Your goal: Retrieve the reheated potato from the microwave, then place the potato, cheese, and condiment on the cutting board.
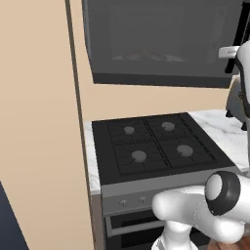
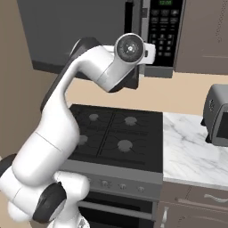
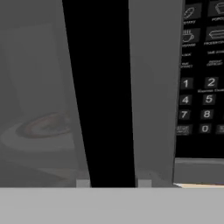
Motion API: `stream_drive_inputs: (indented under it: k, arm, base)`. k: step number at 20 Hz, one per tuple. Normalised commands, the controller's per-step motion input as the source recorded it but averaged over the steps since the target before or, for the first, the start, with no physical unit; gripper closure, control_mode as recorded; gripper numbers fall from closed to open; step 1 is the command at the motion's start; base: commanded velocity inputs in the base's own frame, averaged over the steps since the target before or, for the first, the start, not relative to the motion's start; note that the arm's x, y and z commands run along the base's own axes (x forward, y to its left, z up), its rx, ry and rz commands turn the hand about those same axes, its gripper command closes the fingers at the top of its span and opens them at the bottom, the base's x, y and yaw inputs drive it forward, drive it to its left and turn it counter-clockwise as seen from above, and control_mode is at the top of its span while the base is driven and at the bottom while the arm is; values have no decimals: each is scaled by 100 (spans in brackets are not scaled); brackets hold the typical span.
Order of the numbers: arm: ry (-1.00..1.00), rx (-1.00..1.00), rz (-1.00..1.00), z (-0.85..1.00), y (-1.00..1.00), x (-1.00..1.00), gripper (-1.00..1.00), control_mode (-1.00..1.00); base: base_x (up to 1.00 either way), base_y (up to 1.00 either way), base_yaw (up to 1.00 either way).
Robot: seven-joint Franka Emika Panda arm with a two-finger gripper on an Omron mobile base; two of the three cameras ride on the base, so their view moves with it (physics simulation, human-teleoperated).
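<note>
The dark grey microwave [image 1: 156, 41] [image 2: 80, 31] hangs above the stove with its door slightly open. Its black keypad [image 2: 162, 31] [image 3: 201, 87] sits to the right of the door. In the hand view the vertical black door handle [image 3: 100, 87] runs up between the two fingertips of my gripper [image 3: 113, 183], which is open and flanks it. In the base views my hand [image 2: 149, 51] [image 1: 228, 51] is up against the handle. Through the door glass a plate [image 3: 39, 135] holding something dim and brownish shows faintly. The cheese, condiment and cutting board are out of view.
A black four-burner stove [image 1: 156, 144] [image 2: 116, 133] lies below the microwave. A white marble counter [image 2: 187, 151] runs to its right, with a silver toaster oven [image 2: 218, 116] on it. A tall beige panel [image 1: 39, 122] stands to the stove's left.
</note>
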Motion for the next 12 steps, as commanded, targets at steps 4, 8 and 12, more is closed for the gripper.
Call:
stream_drive_inputs:
  k: [4,8,12]
  arm:
    - [5,3,2,14,21,-82,100,-100]
    - [3,2,0,10,23,-81,100,-100]
    - [4,3,0,10,24,-80,100,-100]
  base:
    - [0,0,0]
    - [0,0,0]
    - [0,0,0]
